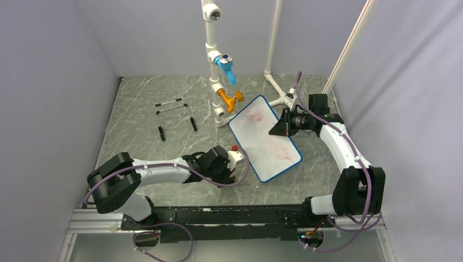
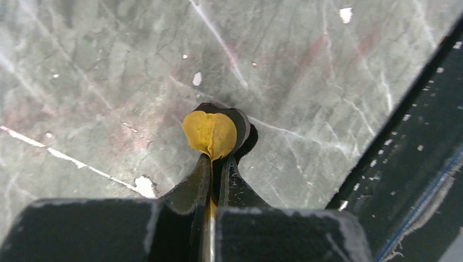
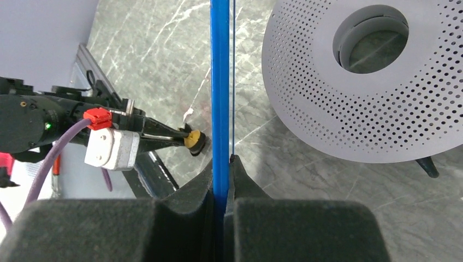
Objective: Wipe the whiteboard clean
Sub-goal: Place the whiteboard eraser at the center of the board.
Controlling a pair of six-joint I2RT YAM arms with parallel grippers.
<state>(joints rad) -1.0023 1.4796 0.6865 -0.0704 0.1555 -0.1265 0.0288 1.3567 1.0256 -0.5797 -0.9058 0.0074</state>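
The blue-framed white rectangular board (image 1: pixel 266 139) is gripped by its edge in the right pincer (image 3: pixel 223 164), mid-surface (image 1: pixel 164 109). Only faint pink smears (image 1: pixel 281 153) are seen on it. A small yellow pad (image 2: pixel 209 134) is pinched in the left pincer (image 2: pixel 218 161) beside the board; final wiping is judged outstanding.

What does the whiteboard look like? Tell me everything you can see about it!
The whiteboard is a flat white rectangle with a thin blue frame and rounded corners. Faint pink smears streak its face. It sits askew over the grey table, the right gripper shut on its right edge. The left gripper, shut on a yellow pad, is near its left edge.
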